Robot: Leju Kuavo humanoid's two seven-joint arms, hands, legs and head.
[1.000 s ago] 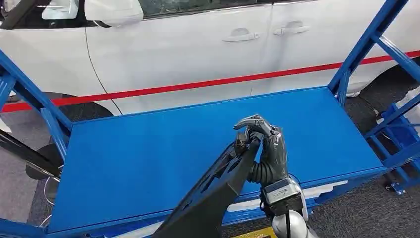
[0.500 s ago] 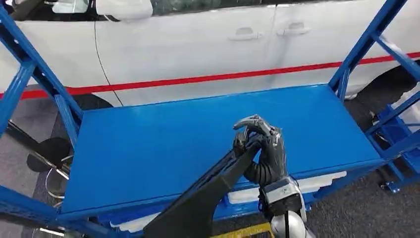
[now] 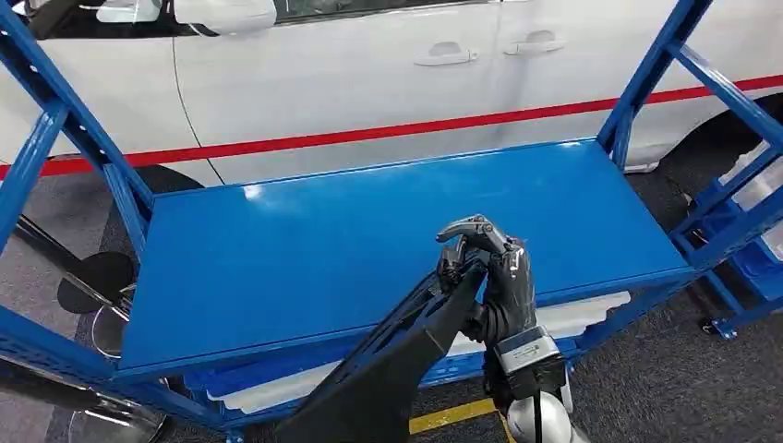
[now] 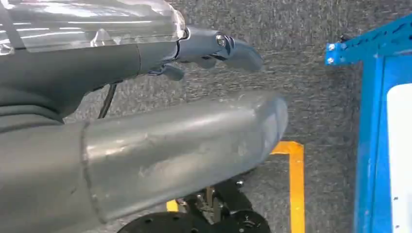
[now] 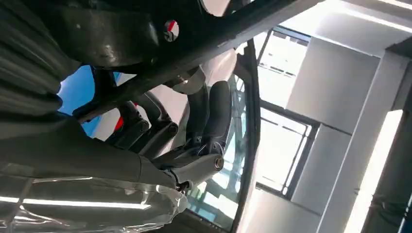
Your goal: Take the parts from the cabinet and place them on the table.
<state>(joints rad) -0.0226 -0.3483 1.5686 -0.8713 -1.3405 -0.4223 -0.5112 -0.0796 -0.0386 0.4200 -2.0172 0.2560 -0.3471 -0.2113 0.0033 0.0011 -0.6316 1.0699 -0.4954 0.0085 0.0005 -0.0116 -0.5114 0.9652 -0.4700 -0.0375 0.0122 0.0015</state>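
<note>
In the head view the right hand (image 3: 494, 277) grips the long black part (image 3: 397, 360) raised over the blue bench (image 3: 277, 258), not yet set down; in the left wrist view the left hand (image 4: 145, 141) hangs over the floor, its fingers' state unclear; the right wrist view shows dark fingers (image 5: 214, 116) wrapping the part.

Blue table (image 3: 277, 258) ahead of me, glossy top catching glare near its far left corner. White car (image 3: 369, 74) with a red stripe (image 3: 388, 132) stands just beyond the far edge. Grey carpet floor (image 3: 646, 388), yellow tape line (image 3: 452, 415) below the near edge. Big windows (image 5: 286, 145) overhead, bright daylight.
</note>
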